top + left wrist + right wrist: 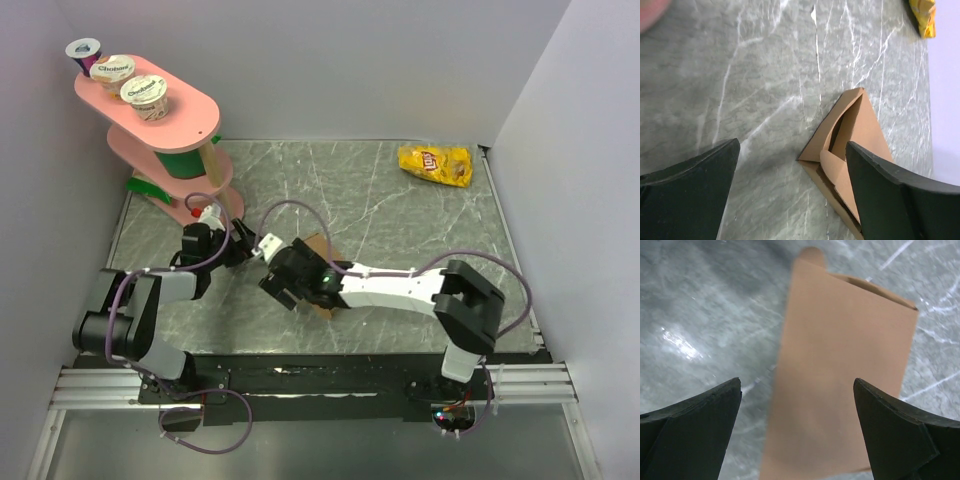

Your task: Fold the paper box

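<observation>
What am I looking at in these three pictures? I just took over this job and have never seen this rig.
You see two robot arms bolted at the near edge of a grey marbled table. The wide picture comes from a fixed camera above and behind them. The other two come from a camera on each wrist, so the dark shapes in their bottom corners are that arm's own fingers. On the table lie the paper box, partly folded brown cardboard near the middle, a yellow chip bag at the far right, and a pink tiered stand at the far left carrying yogurt cups. The left gripper is open, with the box by one finger. The right gripper is open over the box. Neither holds anything.
</observation>
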`<state>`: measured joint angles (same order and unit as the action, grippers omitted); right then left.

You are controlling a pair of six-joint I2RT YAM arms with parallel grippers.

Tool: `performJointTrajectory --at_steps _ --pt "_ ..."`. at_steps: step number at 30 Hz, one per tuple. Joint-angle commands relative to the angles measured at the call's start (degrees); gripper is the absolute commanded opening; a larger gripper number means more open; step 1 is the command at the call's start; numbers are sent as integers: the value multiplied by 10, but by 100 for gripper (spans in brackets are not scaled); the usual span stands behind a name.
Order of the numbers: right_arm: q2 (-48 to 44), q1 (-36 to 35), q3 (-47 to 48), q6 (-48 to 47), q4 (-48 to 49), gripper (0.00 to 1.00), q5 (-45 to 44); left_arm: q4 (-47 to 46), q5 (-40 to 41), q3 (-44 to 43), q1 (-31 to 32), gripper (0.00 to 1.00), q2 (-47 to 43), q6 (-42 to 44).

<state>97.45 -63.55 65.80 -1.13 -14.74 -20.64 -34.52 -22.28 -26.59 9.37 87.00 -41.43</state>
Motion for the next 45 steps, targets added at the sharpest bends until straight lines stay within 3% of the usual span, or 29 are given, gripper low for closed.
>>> performJointTrajectory --at_steps 1,6,11,21,26,33,37,45 --pt "39 -31 58 9 -22 99 -78 36 14 0 -15 94 -46 3" --pt "89 -47 90 33 -57 91 -140 30 -1 10 -38 94 -52 -4" --pt "114 -55 91 31 -69 74 -203 24 -6 12 -44 95 -58 -10" --pt "115 -59 82 17 -66 52 -224 29 -7 9 -45 95 -70 -8" --pt "109 -58 67 -9 -61 33 -240 17 -11 13 -45 95 -74 -16" --pt "86 -57 62 -24 -64 33 -239 30 -16 8 -45 95 -89 -13" --pt "43 -40 50 -41 -62 32 -189 27 -21 11 -45 95 -91 -14" --pt "19 -23 25 -47 -57 31 -152 -6 -46 36 -45 90 -40 -21"
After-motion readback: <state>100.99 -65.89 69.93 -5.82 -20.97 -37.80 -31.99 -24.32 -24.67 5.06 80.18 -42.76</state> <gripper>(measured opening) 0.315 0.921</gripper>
